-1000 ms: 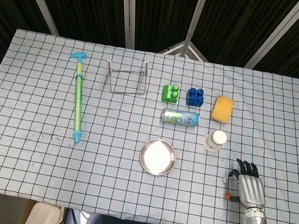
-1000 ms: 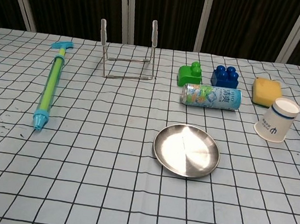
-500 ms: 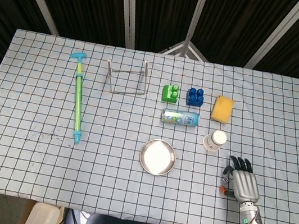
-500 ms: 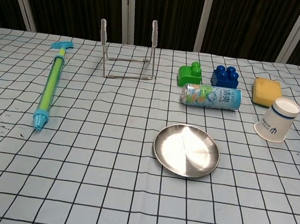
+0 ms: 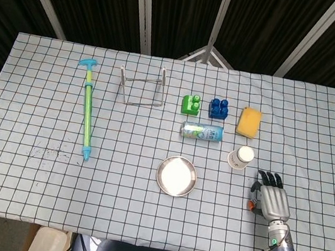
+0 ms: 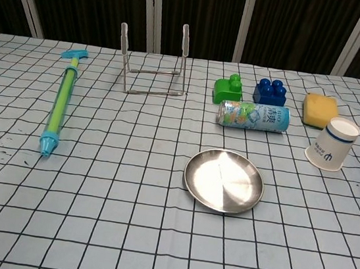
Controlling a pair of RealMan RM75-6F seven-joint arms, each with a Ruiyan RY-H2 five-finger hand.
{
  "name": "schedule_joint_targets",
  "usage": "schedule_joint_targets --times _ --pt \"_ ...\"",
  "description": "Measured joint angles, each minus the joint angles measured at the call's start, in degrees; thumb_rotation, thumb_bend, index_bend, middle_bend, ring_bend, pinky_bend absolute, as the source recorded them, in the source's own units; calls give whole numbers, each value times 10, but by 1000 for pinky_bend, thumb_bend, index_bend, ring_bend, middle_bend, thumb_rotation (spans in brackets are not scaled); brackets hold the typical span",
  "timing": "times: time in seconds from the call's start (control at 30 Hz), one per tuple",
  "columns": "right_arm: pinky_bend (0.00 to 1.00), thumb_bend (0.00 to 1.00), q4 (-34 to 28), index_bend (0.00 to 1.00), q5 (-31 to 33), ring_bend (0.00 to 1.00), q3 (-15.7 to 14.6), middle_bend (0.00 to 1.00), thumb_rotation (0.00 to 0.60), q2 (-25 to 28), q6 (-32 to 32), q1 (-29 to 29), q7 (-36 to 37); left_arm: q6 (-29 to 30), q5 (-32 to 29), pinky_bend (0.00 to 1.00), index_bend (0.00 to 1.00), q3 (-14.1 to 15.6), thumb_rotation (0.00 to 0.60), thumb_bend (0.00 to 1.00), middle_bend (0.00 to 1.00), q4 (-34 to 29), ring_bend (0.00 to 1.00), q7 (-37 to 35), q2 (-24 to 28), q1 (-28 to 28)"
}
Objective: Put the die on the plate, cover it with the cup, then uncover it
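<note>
I see the counter under a gridded cloth. My right hand is down on the cloth near its right front edge, palm down, fingers apart, holding nothing. The round, shiny metal plate lies well left of it; the white paper cup stands mouth-down just beyond it. I can just make out the die by the hand's thumb. The left hand is partly in sight at the left edge.

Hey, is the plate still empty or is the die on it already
Empty. The plate shows only bare shiny metal in both views, with no die on it; the cup stands apart to its right.
</note>
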Motion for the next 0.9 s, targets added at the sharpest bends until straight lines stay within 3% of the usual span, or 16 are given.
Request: schedule_joint_targets --times 0.9 --pt "0 313 10 484 17 92 -9 138 600 9 0 -2 21 1 -2 95 259 2 600 675 0 -5 0 18 -4 -1"
